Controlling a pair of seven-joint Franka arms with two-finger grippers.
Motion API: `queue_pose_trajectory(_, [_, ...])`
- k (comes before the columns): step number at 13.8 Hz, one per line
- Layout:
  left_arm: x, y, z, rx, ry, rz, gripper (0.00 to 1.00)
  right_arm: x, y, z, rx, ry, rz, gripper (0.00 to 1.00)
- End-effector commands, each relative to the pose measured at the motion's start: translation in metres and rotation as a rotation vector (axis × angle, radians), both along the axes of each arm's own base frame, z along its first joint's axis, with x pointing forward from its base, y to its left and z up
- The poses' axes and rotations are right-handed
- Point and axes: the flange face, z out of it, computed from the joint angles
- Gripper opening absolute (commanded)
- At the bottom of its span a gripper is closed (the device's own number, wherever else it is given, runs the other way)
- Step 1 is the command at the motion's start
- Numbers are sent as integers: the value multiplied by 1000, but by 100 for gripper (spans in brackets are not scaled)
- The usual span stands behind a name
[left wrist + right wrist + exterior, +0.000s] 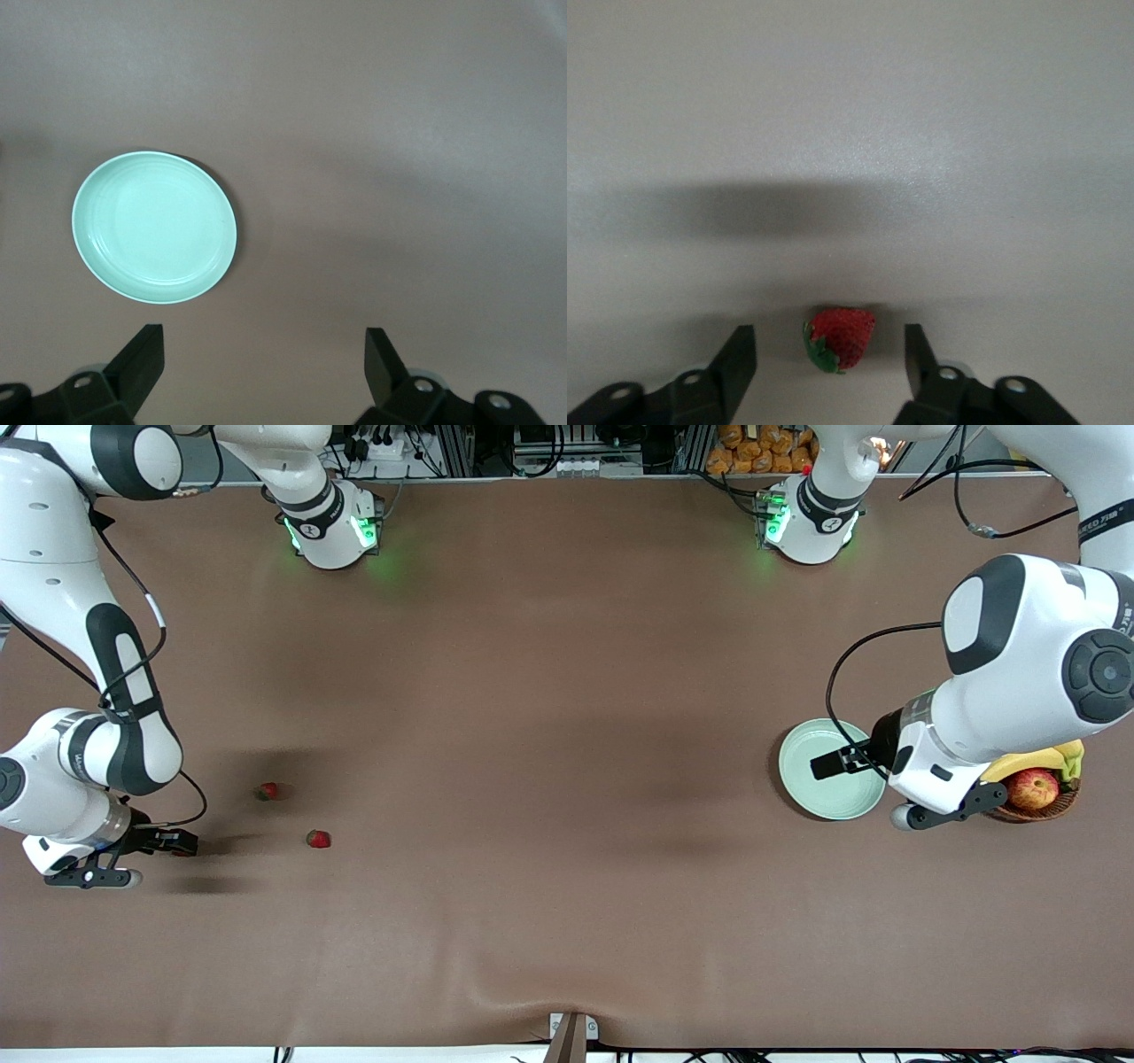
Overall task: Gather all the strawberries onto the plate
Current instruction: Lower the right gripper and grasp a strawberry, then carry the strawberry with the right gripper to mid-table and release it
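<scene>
The right gripper (182, 841) sits low at the right arm's end of the table, and in its wrist view a strawberry (840, 338) lies between its two fingers, which stand apart with a gap on each side of the fruit. That is the relation the next move seems to hinge on: the berry is already bracketed, its red tip toward one o'clock and its leafy cap toward seven in that view, so its long axis runs aslant to the line between the fingers. I would judge that a small drop and a squeeze is all that is needed.

In the front view that berry is mostly hidden by the fingers. Two more strawberries lie on the brown table (549, 850) close by: one (318, 838) at about three o'clock from the gripper, another (267, 790) at about two o'clock, a little farther from the front camera. The right arm is folded down steeply, elbow high, wrist bent toward the cloth.

The plate (819, 784) is well apart, at the left arm's end, and looks bare. The left gripper (831, 764) hangs over it, fingers spread wide, and the left arm is moving. A basket (1059, 804) with an apple (1033, 787) and bananas (1045, 760) stands just beside the plate.
</scene>
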Motion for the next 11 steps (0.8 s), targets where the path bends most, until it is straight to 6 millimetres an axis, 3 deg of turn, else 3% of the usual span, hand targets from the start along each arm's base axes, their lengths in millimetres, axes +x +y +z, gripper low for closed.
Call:
queue_pose_trajectory(1, [-1, -11, 2, 5, -6, 53, 100, 1, -6, -6, 13, -5, 19, 69])
queue_pose_trajectory(4, [-2, -27, 0, -5, -34, 83, 100, -1, -6, -10, 13, 3, 20, 61])
queue_pose_trajectory(6, [-4, -43, 0, -7, -38, 116, 100, -1, -6, -12, 14, 5, 20, 47])
queue_pose_trajectory(8, [-3, -44, -1, -14, -38, 153, 100, -2, -6, -14, 14, 8, 24, 35])
queue_pose_trajectory(10, [-5, -44, -5, -10, -29, 156, 100, -3, -5, -15, 15, 11, 27, 30])
queue_pose_trajectory(11, [-5, -44, -7, -9, -26, 156, 100, -3, -5, -15, 15, 11, 34, 21])
